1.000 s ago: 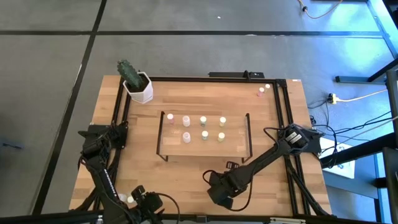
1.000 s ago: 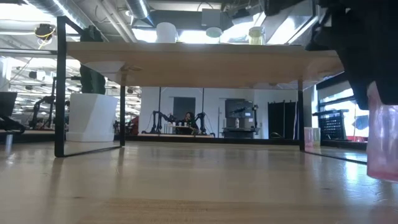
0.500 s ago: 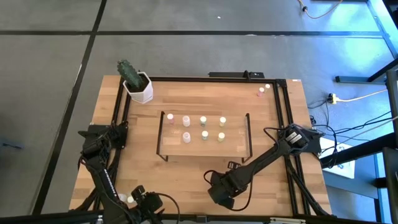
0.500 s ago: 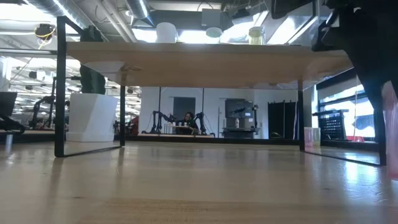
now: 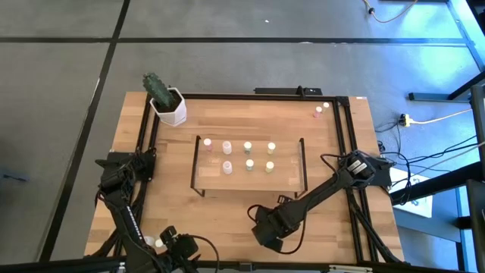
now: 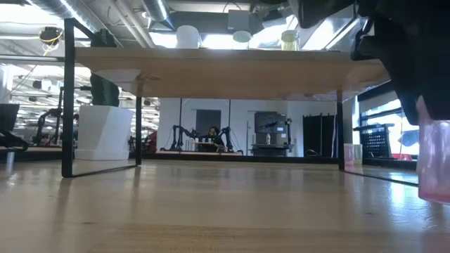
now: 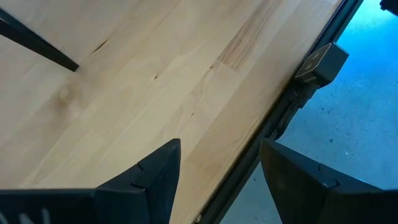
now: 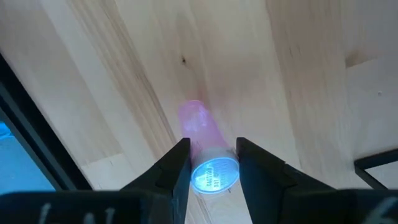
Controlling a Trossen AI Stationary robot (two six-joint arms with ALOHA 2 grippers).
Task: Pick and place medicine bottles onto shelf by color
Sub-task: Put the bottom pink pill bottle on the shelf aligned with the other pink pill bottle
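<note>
Near the front edge of the tabletop (image 5: 174,205), at about 6 o'clock from the shelf (image 5: 250,182), the right gripper (image 8: 208,163) is closed narrowly on a pink bottle (image 8: 202,134), its two dark fingers pressing either side just below the pale round cap. Seen from the wrist, the bottle's long axis runs straight out ahead between the fingers, and the low view shows the same pink bottle (image 6: 434,160) upright, close above the wood; whether its base touches cannot be told. From this gripper (image 5: 269,231) the shelf lies toward 12 o'clock, and the pink bottles already on it sit at its left end, toward 11 o'clock, so the coming carry would probably run that way. The left gripper (image 7: 217,180) waits half open and empty at the front edge, left of the middle, farther from the shelf. The bottle looks like smooth translucent plastic, a small cylinder; the shelf is a pale wooden board on thin black end frames, and the tabletop is light planked wood.
</note>
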